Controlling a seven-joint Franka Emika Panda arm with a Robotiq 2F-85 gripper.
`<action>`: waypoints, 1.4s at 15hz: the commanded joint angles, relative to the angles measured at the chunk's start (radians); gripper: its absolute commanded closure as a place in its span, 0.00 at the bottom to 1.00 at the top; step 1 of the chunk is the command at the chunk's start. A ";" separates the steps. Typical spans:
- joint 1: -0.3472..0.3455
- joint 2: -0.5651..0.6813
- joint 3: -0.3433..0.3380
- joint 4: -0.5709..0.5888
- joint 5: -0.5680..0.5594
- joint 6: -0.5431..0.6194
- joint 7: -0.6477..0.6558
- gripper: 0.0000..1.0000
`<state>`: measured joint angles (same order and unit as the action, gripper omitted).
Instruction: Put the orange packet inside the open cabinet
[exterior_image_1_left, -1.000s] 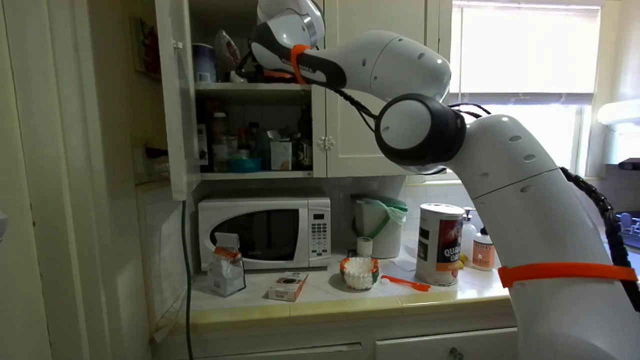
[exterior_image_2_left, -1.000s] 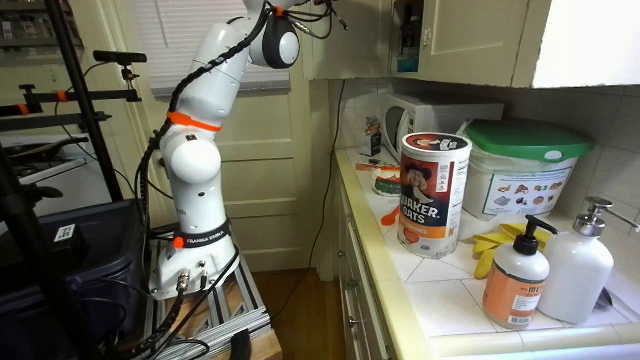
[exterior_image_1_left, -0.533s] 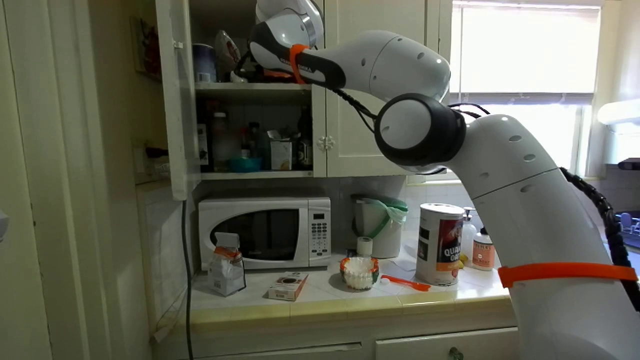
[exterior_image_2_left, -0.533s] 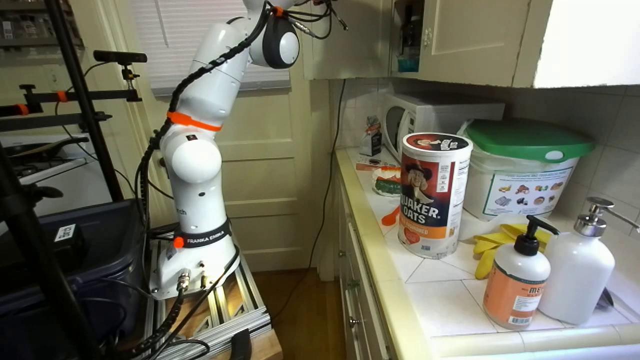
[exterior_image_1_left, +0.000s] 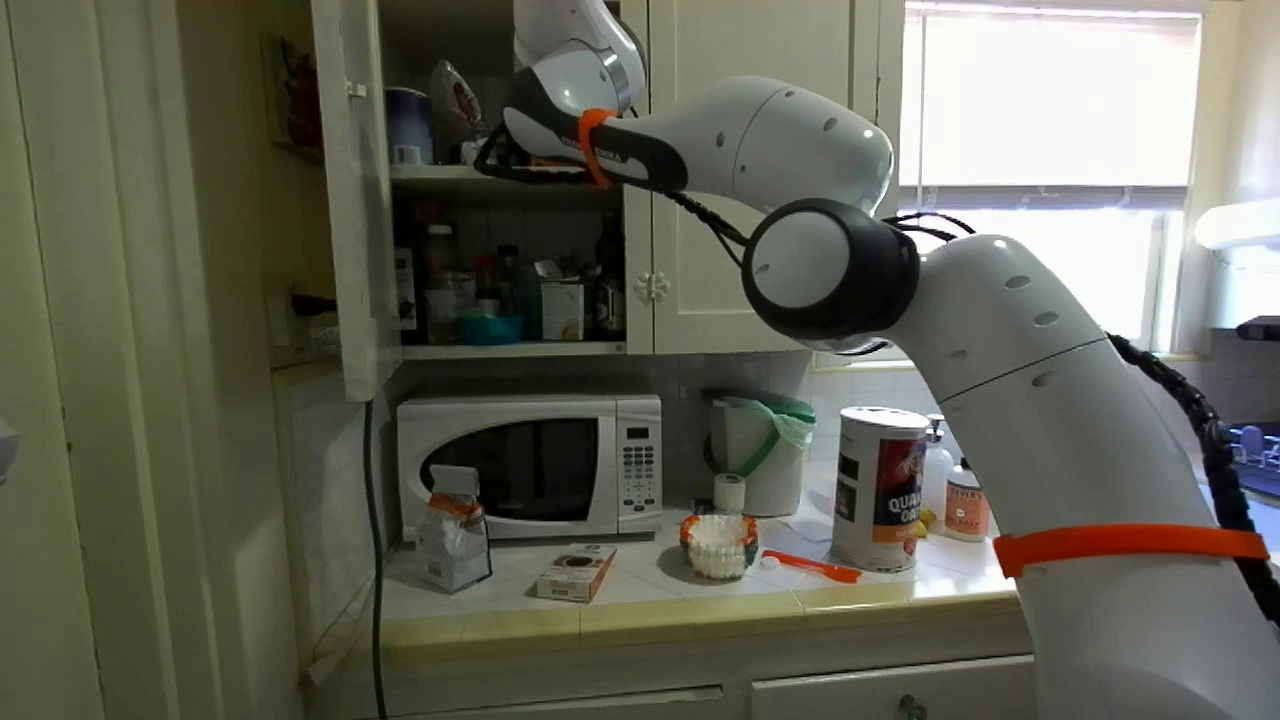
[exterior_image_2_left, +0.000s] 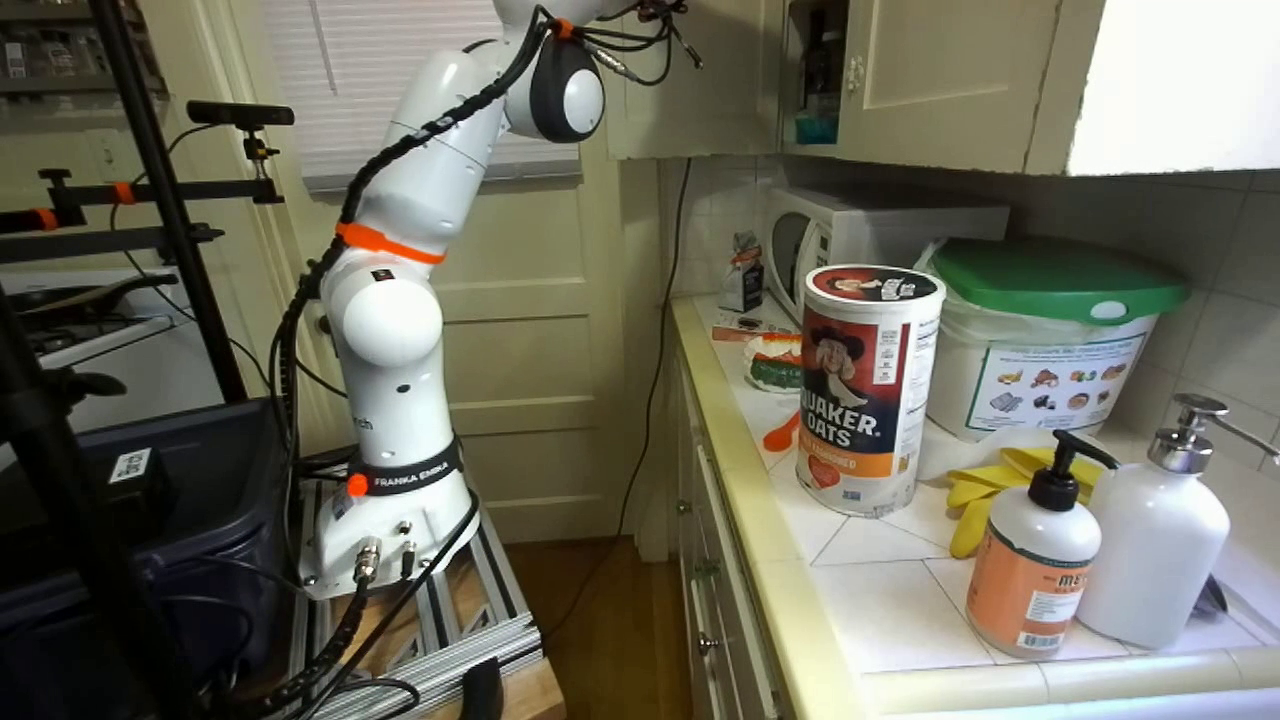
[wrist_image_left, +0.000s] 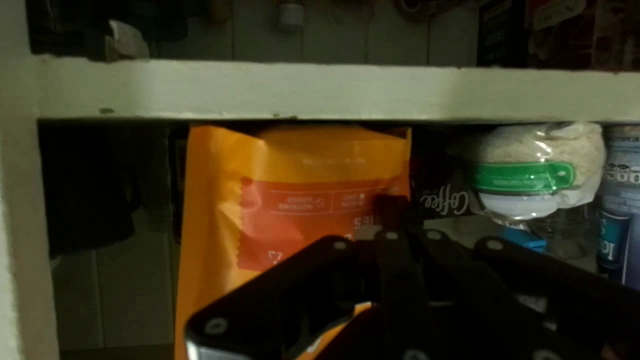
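The orange packet (wrist_image_left: 295, 210) fills the left middle of the wrist view, which is upside down. Its bottom end lies at the upper-shelf edge of the open cabinet (wrist_image_left: 320, 92). My gripper (wrist_image_left: 399, 212) looks shut at the packet's right side, with the face bending away at the fingers; darkness hides the exact contact. In an exterior view a small orange patch (exterior_image_1_left: 548, 162) shows under my wrist at the upper shelf of the cabinet (exterior_image_1_left: 510, 349), whose left door stands open. The gripper is hidden or out of frame in both exterior views.
A black coffee bag (wrist_image_left: 442, 200), a clear bag with a green label (wrist_image_left: 522, 177) and a blue can (wrist_image_left: 620, 200) stand beside the packet. The open door (exterior_image_1_left: 355, 200) borders the opening. The microwave (exterior_image_1_left: 640, 570) is below; an oats canister (exterior_image_2_left: 870, 390) stands on the counter.
My arm has lowered a little in an exterior view, with the elbow and forearm dropping and shifting slightly left. The counter items and cabinet door have not moved.
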<state>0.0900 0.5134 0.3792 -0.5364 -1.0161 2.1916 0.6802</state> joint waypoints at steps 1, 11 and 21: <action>0.008 0.011 -0.025 0.005 -0.023 -0.025 0.023 1.00; 0.011 0.053 -0.118 0.020 -0.059 -0.052 0.092 1.00; 0.003 -0.017 -0.020 0.047 0.045 -0.050 0.045 1.00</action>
<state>0.1006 0.5259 0.3256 -0.4986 -1.0224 2.1747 0.7623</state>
